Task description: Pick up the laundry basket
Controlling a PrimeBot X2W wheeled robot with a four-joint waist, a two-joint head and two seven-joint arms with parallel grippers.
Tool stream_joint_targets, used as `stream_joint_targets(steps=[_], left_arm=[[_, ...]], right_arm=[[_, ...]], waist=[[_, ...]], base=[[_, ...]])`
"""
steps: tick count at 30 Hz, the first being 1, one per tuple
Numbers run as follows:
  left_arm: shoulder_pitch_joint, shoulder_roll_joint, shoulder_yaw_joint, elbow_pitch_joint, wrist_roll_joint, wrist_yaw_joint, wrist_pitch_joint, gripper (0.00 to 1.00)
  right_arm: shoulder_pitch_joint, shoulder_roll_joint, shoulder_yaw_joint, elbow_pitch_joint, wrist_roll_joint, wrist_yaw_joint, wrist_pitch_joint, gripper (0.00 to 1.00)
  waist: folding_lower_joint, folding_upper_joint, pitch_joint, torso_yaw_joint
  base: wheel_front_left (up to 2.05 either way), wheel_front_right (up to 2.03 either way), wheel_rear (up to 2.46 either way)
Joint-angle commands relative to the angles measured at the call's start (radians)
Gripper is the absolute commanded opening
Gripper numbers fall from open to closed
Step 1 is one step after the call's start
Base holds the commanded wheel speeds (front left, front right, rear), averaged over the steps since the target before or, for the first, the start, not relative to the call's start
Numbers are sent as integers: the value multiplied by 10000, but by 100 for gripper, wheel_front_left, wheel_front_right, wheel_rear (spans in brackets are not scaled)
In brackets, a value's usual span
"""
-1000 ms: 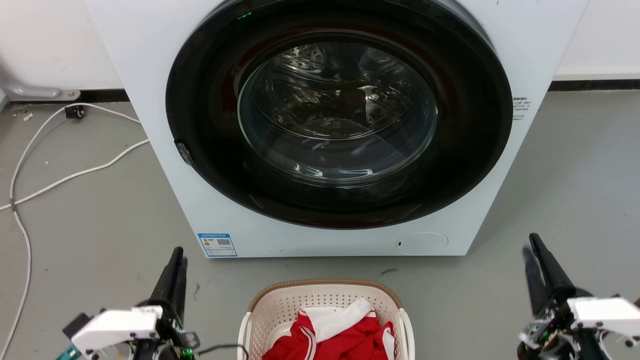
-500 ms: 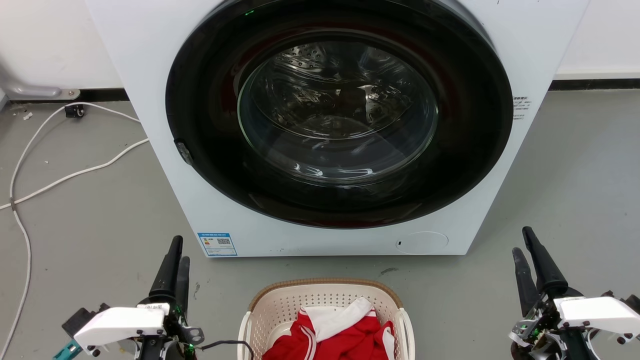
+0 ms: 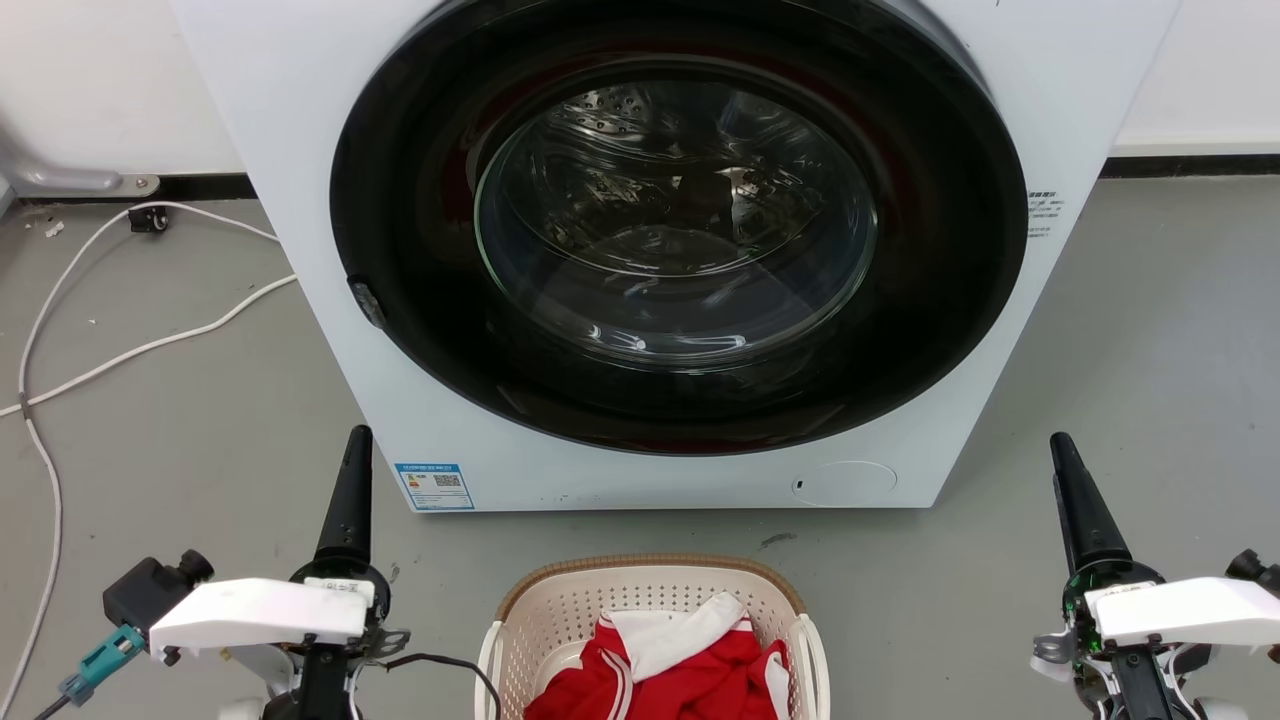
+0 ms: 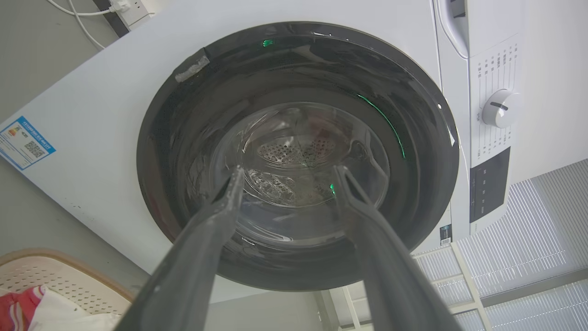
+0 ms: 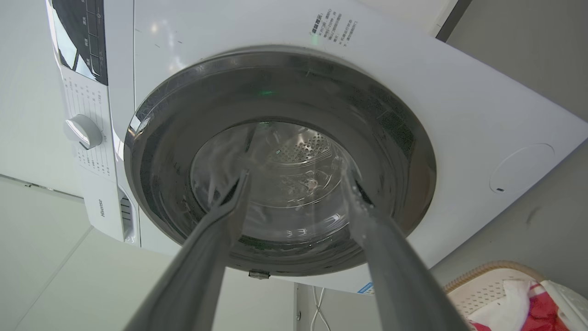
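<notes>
The laundry basket is cream with a brown ribbed rim and stands on the floor at the bottom centre of the head view. Red and white clothes lie inside it. My left gripper hovers to the basket's left, and my right gripper hovers well to its right; both point at the washing machine. The left wrist view shows the left gripper open and empty, with the basket at lower left. In the right wrist view the right gripper is also open and empty, with the basket at lower right.
A white front-loading washing machine with a shut dark round door stands just behind the basket. White cables trail over the grey floor at the left. Grey floor lies to the right of the machine.
Both grippers have risen a little and turned so their fingers line up edge-on in the head view. The basket has stayed put.
</notes>
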Motion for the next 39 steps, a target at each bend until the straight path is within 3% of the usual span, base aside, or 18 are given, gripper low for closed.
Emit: stream_joint_targets(steps=[1,6,24,39], left_arm=[[-280,28,-31,-306,589,-1,-144,100],[-267,28,-115,-407,1539,-1,-294,100],[-150,32,-432,-588,4673,217,-898,100],[-122,33,-691,-271,6634,488,-1327,100]], right_arm=[[-72,-16,51,-280,-451,3,-123,100],[-13,-14,115,-382,-1090,3,-274,100],[155,-5,374,-691,-5605,4,-869,100],[326,1,480,-914,-8180,4,-974,100]], waist=[[-1,0,4,-1],[-1,0,4,-5],[-1,0,-44,4],[-1,0,-58,10]], base=[[0,0,0],[0,0,0],[0,0,0],[0,0,0]])
